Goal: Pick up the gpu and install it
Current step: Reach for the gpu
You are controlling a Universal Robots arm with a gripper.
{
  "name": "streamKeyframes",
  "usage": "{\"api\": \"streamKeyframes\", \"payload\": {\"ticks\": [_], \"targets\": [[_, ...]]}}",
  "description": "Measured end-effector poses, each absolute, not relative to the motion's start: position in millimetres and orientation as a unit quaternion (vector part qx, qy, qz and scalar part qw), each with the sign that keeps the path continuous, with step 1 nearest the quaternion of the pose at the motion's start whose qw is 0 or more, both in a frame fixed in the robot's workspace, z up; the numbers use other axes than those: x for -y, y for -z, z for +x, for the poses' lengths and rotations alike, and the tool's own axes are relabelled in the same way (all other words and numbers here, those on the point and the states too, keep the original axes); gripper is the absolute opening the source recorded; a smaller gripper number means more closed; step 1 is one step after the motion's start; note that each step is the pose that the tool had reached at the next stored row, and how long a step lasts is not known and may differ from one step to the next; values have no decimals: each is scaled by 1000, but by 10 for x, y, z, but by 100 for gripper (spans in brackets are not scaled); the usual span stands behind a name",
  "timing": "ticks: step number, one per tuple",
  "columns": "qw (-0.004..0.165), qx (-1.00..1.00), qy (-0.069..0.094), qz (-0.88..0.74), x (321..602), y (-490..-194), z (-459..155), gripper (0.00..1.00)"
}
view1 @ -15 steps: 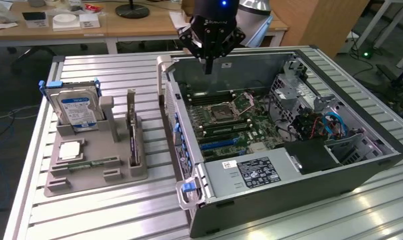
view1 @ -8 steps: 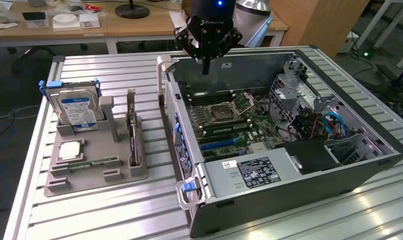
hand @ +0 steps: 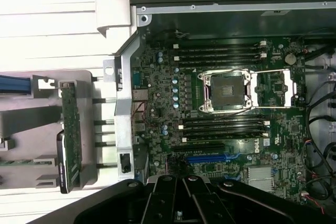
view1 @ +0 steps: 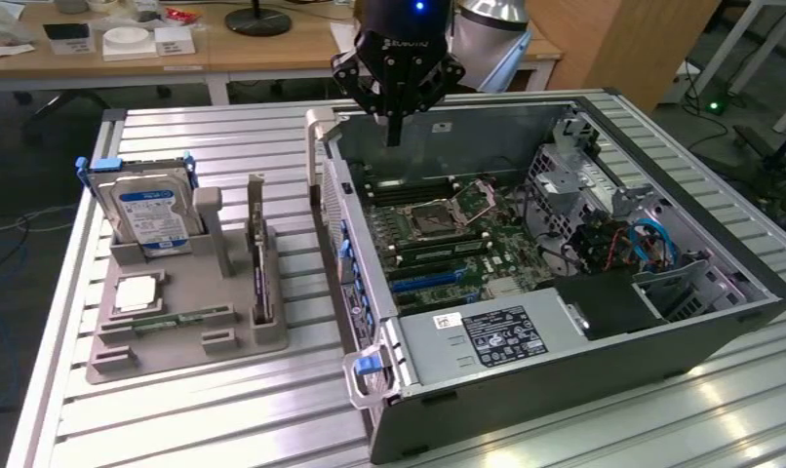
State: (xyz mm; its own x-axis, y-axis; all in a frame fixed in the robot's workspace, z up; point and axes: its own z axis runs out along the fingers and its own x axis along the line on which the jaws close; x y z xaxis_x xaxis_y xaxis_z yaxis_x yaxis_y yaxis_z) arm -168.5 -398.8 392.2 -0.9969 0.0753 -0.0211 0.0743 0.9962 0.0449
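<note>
Grey fixture tray (view1: 159, 361) on the slatted metal table (view1: 211, 146) carries the gpu (view1: 256, 263), which stands on edge along the tray's side nearest the open computer case (view1: 627, 375), with nothing touching it. My gripper (view1: 393, 132) hangs over the case's inside, above the motherboard (hand: 220, 103), its fingers pressed together and empty. I judge nothing done yet: both the pickup and the seating remain.

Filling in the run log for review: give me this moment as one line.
gripper: shut, empty, above open computer case | gpu: on edge in gray holder, untouched
</note>
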Motion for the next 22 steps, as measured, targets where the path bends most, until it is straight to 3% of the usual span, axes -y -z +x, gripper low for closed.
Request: {"api": "streamKeyframes", "payload": {"ticks": [22], "targets": [[10, -999, -22, 37, 3989, -3916, -1909, 11]]}}
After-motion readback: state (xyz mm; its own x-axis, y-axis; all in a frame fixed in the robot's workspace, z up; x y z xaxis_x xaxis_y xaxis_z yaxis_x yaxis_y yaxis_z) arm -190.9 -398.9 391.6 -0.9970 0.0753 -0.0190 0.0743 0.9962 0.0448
